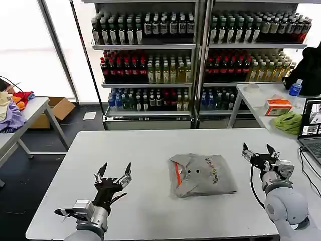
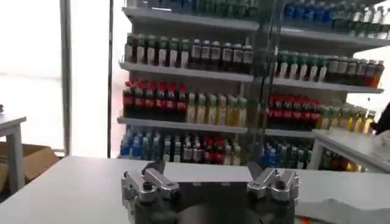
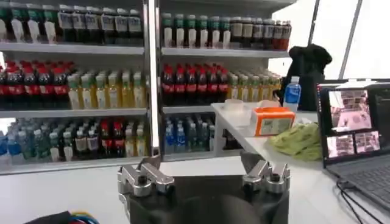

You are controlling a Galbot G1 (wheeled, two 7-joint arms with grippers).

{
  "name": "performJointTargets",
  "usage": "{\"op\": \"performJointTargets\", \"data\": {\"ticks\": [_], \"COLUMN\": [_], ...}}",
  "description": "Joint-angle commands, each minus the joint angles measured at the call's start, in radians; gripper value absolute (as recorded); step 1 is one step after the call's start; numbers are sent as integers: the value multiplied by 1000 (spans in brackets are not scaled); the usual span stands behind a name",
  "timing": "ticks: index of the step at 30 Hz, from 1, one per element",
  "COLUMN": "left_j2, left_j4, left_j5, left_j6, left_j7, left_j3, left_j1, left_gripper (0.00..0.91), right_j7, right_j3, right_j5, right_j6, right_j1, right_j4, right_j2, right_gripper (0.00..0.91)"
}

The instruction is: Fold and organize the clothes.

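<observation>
Now grey T-shirt (image 1: 202,175) folded compact, orange-red label showing, on table (image 1: 150,150).

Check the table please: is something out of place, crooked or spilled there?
Nothing stands out. The grey T-shirt lies folded mid-table, slightly askew, one edge a bit rumpled. The left end effector and right end effector hover open on either side, touching nothing.

The folded light grey T-shirt (image 1: 201,174) hides its sleeves and hem beneath itself; its small chest print (image 1: 212,168) is too small to read, perhaps a cartoon. Right of the T-shirt, the black open laptop (image 1: 311,128) is cut off by the edge.
</observation>
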Motion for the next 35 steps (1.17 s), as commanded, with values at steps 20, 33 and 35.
{"op": "performJointTargets", "data": {"ticks": [20,33,35], "left_j2": [-16,-32,-30], "left_j4": [-14,-42,-43], "left_j5": [88,90,89], "left_j6": [15,12,11], "left_j7": [59,45,44], "left_j3": [-3,-5,-8], "left_j1": [39,66,68], "left_gripper": [907,907,907], "right_j7": [-2,-34,-42], "right_j3": [40,67,67], "right_j5": [-2,-41,-37], "right_j6": [5,17,14], "right_j1": [-45,-79,-92], "right_j4": [28,48,52], "right_j2": [4,2,-6], "right_gripper": [907,907,907]}}
